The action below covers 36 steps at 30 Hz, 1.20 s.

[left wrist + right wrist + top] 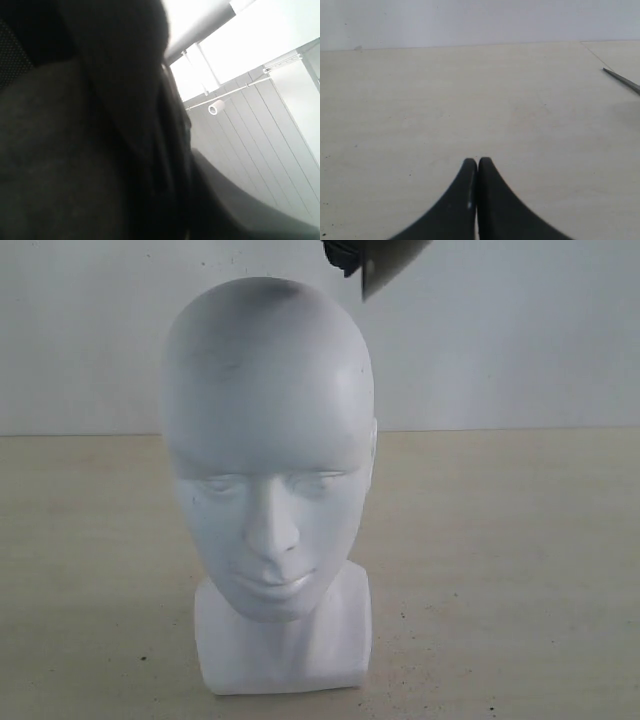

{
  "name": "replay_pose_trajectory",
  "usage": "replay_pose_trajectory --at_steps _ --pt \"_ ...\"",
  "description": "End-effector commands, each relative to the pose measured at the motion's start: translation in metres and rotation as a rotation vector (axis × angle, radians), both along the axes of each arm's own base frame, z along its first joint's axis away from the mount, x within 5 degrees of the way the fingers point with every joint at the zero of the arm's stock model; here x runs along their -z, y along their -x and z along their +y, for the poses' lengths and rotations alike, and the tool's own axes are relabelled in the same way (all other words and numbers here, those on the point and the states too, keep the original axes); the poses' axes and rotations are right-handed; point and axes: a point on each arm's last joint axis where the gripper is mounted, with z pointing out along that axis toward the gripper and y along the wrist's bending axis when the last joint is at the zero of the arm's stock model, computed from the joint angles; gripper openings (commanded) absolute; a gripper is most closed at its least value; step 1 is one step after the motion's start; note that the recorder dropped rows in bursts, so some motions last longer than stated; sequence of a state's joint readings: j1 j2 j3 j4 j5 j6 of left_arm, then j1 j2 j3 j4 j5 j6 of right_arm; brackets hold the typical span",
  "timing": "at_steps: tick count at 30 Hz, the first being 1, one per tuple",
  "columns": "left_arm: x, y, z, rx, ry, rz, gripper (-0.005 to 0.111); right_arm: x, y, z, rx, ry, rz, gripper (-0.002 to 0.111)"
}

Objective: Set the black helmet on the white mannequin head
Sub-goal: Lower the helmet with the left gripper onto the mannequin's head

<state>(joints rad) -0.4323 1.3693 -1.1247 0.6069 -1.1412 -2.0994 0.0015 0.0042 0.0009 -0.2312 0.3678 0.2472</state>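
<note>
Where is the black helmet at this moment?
In the exterior view, only a small part of the black helmet shows at the top edge, above and slightly right of the white mannequin head, not touching it.

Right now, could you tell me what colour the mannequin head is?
The head is white; the exterior view shows it best.

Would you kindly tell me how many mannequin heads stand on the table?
1: the glossy white bald mannequin head stands on the beige table, left of centre in the exterior view; wrist views show none.
</note>
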Motion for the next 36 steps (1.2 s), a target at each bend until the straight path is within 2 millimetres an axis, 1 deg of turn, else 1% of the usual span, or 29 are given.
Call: replay_pose_trajectory --at_steps 1,5,11,18,21,27,31,36 --pt "-0.008 0.007 -0.004 0.067 0.087 -0.039 0.004 -0.001 0.0 0.0 0.0 0.007 -0.016 0.0" --pt "-0.004 0.007 -0.006 0.071 0.062 -0.04 0.004 -0.001 0.0 0.0 0.0 0.007 -0.016 0.0" --pt "0.014 0.005 -0.007 0.07 0.038 0.017 0.004 -0.001 0.0 0.0 0.0 0.007 -0.016 0.0" --pt "0.027 0.004 -0.009 0.073 0.007 0.047 0.004 -0.001 0.0 0.0 0.0 0.007 -0.016 0.0" --pt "0.036 0.005 -0.009 0.073 -0.008 0.075 0.004 -0.001 0.0 0.0 0.0 0.007 -0.016 0.0" --pt "0.052 0.011 -0.006 0.059 -0.035 0.108 0.004 -0.001 0.0 0.0 0.0 0.007 -0.016 0.0" --pt "0.054 0.019 -0.001 0.038 -0.043 0.091 0.004 -0.001 0.0 0.0 0.0 0.007 -0.016 0.0" --pt "0.048 0.026 0.004 0.016 -0.034 0.055 0.004 -0.001 0.0 0.0 0.0 0.007 -0.016 0.0"
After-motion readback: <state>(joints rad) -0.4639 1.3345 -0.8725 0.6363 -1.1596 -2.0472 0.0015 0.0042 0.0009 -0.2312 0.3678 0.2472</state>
